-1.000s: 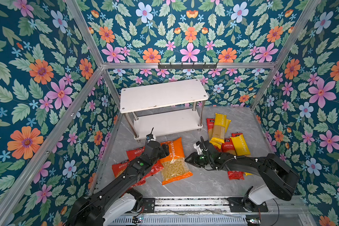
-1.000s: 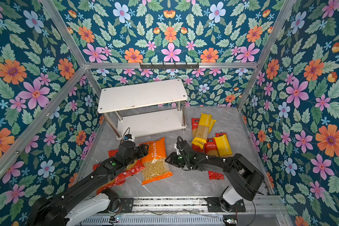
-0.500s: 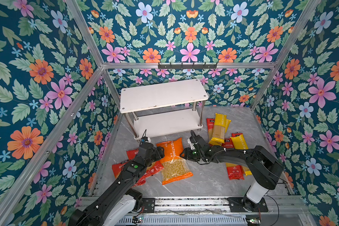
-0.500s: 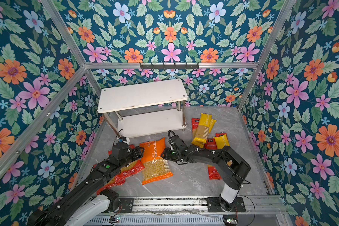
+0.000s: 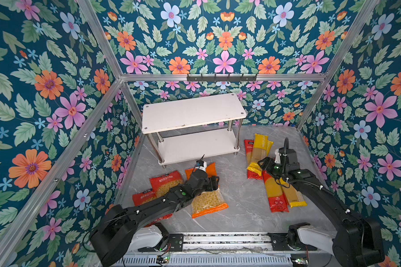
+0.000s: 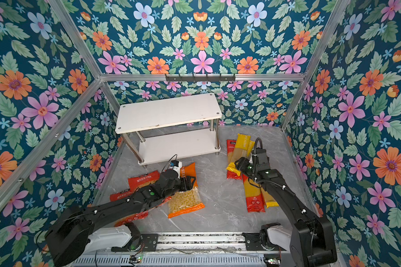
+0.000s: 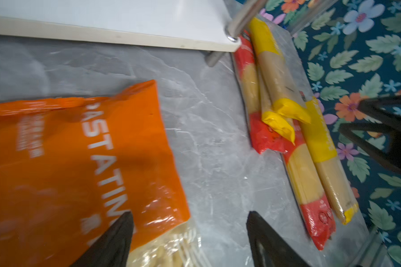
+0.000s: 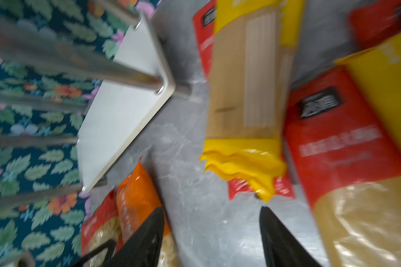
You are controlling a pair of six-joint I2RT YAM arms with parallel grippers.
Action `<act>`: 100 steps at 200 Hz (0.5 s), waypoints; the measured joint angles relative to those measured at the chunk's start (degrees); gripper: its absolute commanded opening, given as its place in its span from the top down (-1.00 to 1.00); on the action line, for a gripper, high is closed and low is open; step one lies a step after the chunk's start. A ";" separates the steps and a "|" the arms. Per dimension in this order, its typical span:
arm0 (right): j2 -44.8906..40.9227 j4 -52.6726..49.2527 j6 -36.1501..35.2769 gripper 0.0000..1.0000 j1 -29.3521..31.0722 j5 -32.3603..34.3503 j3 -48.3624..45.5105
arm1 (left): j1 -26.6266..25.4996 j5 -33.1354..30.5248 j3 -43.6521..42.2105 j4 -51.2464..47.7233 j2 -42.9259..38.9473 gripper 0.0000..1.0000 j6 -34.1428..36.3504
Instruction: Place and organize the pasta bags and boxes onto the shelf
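Orange plastic is marking the centre of the change. In both top views the orange bag (image 5: 207,201) is lying flat on the table (image 5: 239,196) in front of the shelf (image 5: 192,111). The right claw (image 5: 263,163), which was reaching across to this bag's edge 1 second ago, is now hanging over the long spaghetti packs (image 5: 258,150) on the right. The left claw (image 5: 214,182) is staying low over the bag's middle. The shelf's 2 boards are sitting bare. Every pack in view is lying on the table, including the 2 short red packs (image 5: 164,182) to the left of the orange bag.

In the left wrist view the left claw is standing spread and pinching nothing. 1 finger (image 7: 120,235) is hovering over the bag's clear lower part and the other over bare table.

In the right wrist view, which is blurring with motion, the right claw is standing spread with only table showing between its fingers. The crumpled end of a yellow pack (image 8: 243,92) is lying just ahead of it.

Judging from this, the 2 claws are splitting the work. The left is lining up on the orange bag alone and the right is turning to the spaghetti, with no pack placed yet.
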 measured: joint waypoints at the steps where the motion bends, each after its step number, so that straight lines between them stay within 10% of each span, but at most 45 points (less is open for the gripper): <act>1: 0.11 0.02 -0.09 -0.35 -0.31 -0.13 0.00 | -0.13 -0.02 0.15 0.13 0.26 -0.59 0.04; 100: 19.98 4.50 -1.73 -0.27 -5.75 -4.72 8.13 | -5.22 -0.15 3.91 7.32 11.45 -0.60 -2.86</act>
